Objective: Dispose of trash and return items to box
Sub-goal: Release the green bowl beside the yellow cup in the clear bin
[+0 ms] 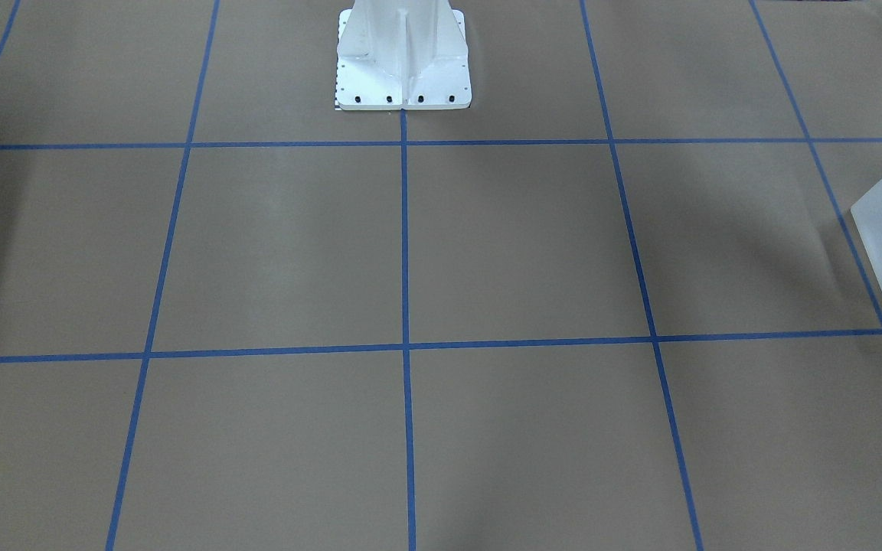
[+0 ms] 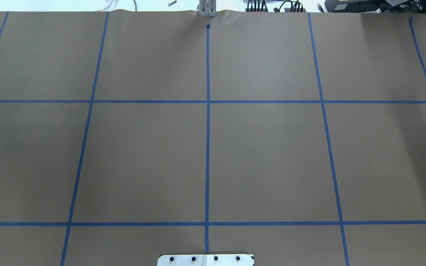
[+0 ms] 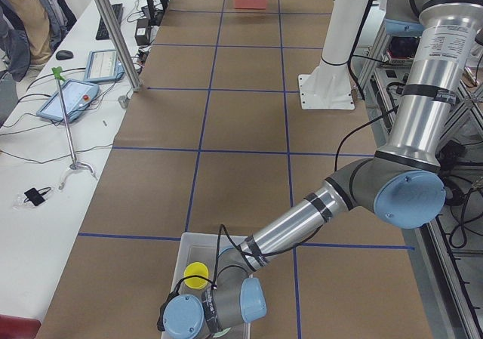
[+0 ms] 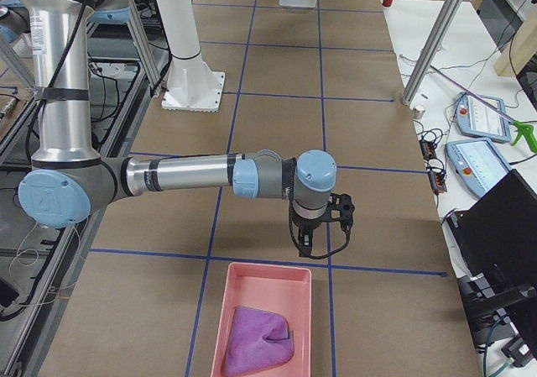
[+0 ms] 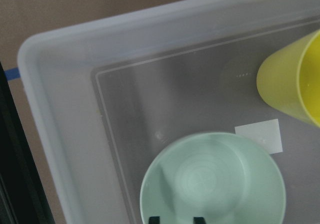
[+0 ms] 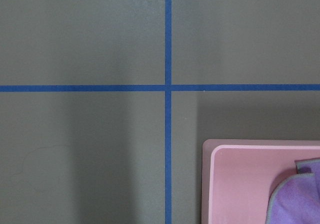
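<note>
The left pincer, narrowly parted and empty, hangs over the pale-green bowl, which sits in the box beside the yellow tumbler. The right pincer hovers near the pink tray; its spread I cannot tell.

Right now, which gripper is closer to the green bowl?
Left. The left gripper hangs over the green bowl inside the box; the right gripper is far off, near the pink tray.
</note>
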